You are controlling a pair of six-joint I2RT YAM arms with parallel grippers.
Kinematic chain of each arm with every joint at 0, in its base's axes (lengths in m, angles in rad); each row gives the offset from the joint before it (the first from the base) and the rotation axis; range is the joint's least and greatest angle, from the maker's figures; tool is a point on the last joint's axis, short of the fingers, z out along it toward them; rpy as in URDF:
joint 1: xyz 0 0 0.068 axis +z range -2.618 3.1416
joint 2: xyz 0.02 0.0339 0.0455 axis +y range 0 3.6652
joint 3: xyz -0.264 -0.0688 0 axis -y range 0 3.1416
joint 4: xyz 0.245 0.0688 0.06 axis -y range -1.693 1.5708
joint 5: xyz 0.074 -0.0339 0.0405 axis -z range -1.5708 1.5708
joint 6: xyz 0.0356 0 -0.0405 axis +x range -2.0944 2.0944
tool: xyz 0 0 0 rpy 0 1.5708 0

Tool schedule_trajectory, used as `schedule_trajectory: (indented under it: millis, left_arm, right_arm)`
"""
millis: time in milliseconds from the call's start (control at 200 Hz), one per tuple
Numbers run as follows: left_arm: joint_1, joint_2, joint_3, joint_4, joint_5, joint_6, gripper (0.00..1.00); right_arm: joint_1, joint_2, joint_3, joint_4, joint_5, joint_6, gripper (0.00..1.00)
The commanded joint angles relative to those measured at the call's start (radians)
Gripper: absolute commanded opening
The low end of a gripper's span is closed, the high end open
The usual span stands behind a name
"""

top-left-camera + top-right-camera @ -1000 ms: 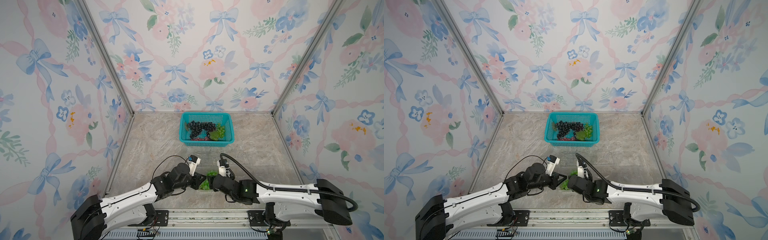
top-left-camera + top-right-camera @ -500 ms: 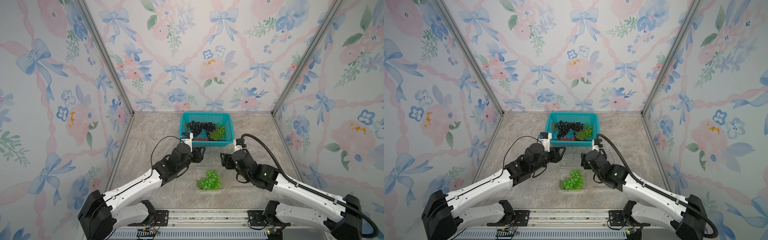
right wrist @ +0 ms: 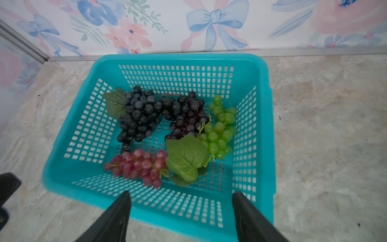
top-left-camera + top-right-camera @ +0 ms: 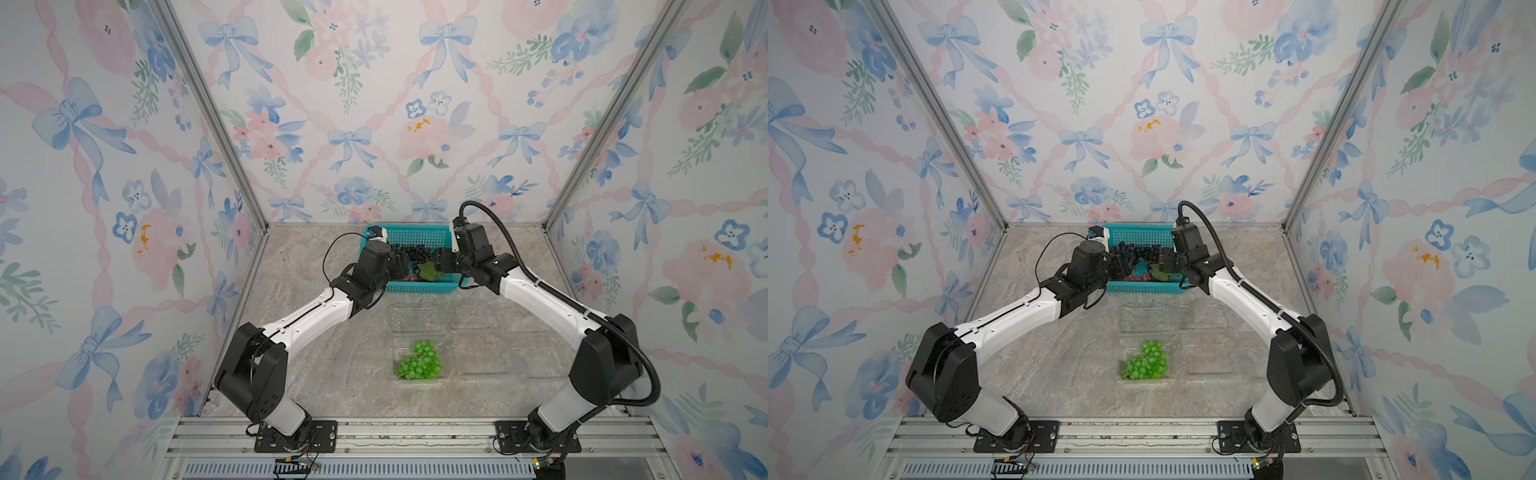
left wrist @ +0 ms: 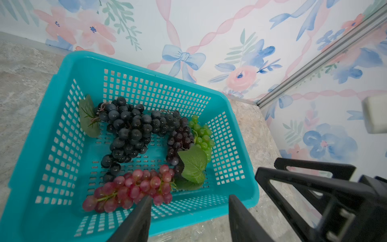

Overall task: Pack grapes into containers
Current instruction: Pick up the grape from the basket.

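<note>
Grapes (image 3: 146, 117), four loose bunches, lie in the far teal basket (image 3: 178, 57); a green bunch (image 4: 419, 361) fills a near clamshell (image 4: 399, 351). Left tool (image 5: 189, 198) and right tool (image 3: 182, 192) hover spread, empty. Light, lumpy, likely squashy: pinch the stem end.

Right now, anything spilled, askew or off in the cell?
Nothing stands out. A green grape bunch lies inside a clear clamshell punnet; the red bunch, blue-black bunch, dark purple bunch and second green bunch sit in the teal mesh basket. Left claw and right claw are open, empty.
</note>
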Motion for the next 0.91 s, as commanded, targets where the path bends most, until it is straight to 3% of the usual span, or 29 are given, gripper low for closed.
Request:
schedule_trajectory:
  millis: [0, 260, 640, 900]
  left_arm:
    - [0.02, 0.052, 0.064, -0.001, 0.042, 0.047, 0.6]
    - [0.05, 0.13, 0.122, 0.001, 0.078, 0.054, 0.59]
    - [0.078, 0.125, 0.093, 0.003, 0.106, 0.051, 0.59]
    - [0.084, 0.126, 0.082, 0.005, 0.115, 0.06, 0.59]
  right_arm:
    - [-0.027, 0.103, 0.092, -0.05, -0.051, -0.042, 0.75]
    - [-0.069, 0.312, 0.274, -0.138, -0.028, -0.047, 0.74]
    - [-0.108, 0.468, 0.388, -0.226, 0.006, -0.056, 0.78]
    - [-0.108, 0.577, 0.527, -0.315, 0.069, -0.074, 0.67]
